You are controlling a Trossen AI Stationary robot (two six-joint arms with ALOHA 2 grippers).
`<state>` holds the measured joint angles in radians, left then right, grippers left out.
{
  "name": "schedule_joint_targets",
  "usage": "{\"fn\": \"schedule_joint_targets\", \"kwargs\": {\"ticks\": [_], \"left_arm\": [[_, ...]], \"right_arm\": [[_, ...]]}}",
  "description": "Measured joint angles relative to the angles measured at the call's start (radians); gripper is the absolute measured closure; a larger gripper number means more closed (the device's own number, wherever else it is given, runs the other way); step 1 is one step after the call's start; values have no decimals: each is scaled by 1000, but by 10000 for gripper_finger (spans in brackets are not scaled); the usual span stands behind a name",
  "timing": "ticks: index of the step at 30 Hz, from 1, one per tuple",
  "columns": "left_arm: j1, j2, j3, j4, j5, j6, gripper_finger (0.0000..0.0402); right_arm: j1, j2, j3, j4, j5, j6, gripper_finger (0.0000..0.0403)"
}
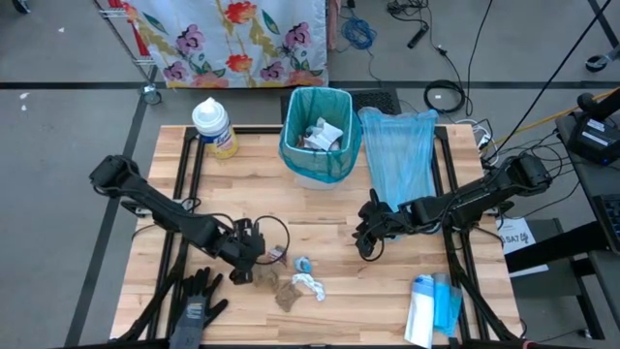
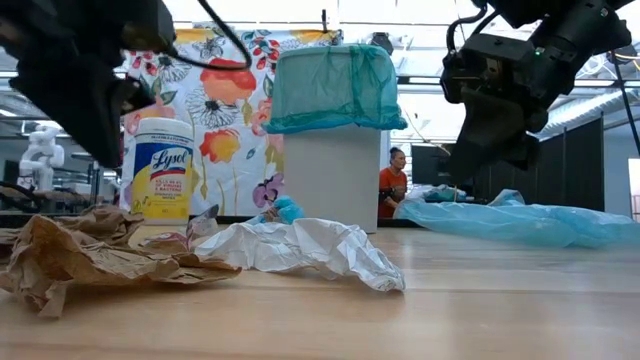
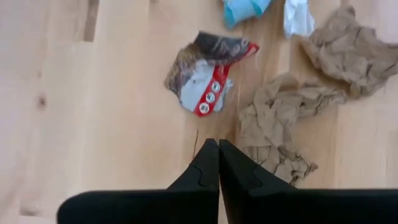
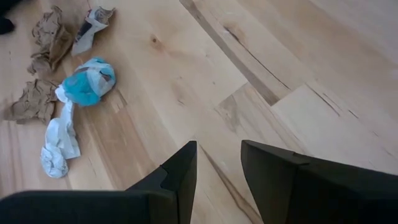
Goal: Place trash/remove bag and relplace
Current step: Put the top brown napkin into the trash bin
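Scraps of trash (image 3: 208,78) lie just ahead of the left gripper (image 3: 217,155), its fingers pinched together empty, nearer than the right gripper (image 4: 217,158), parted.

Wooden table (image 1: 320,208) carries trash (image 1: 291,281), bin (image 1: 320,136), bag (image 1: 399,155), perhaps gloves (image 1: 194,305).

Crumpled brown, white and blue trash (image 1: 294,281) lies scattered on the table.

Even, bright overhead light; soft shadows on the surface (image 1: 320,242). Low view: backlit windows glare, near brown paper wad (image 2: 70,262) blurred.
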<state>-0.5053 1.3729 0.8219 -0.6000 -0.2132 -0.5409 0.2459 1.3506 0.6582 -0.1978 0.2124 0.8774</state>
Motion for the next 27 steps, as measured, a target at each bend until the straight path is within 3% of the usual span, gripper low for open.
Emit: {"fn": "schedule_joint_targets", "kwargs": {"ticks": [5, 11, 24, 27], "left_arm": [[8, -11, 5, -1, -4, 4, 398], [8, -10, 5, 40, 10, -3, 369], [8, 29, 4, 111, 52, -38, 223], [8, 62, 4, 113, 52, -38, 204]], "right_arm": [[0, 0, 0, 1, 0, 1, 287], [0, 0, 0, 1, 0, 8, 287], [5, 0, 0, -1, -3, 14, 287], [5, 0, 0, -2, -3, 17, 287]]}}
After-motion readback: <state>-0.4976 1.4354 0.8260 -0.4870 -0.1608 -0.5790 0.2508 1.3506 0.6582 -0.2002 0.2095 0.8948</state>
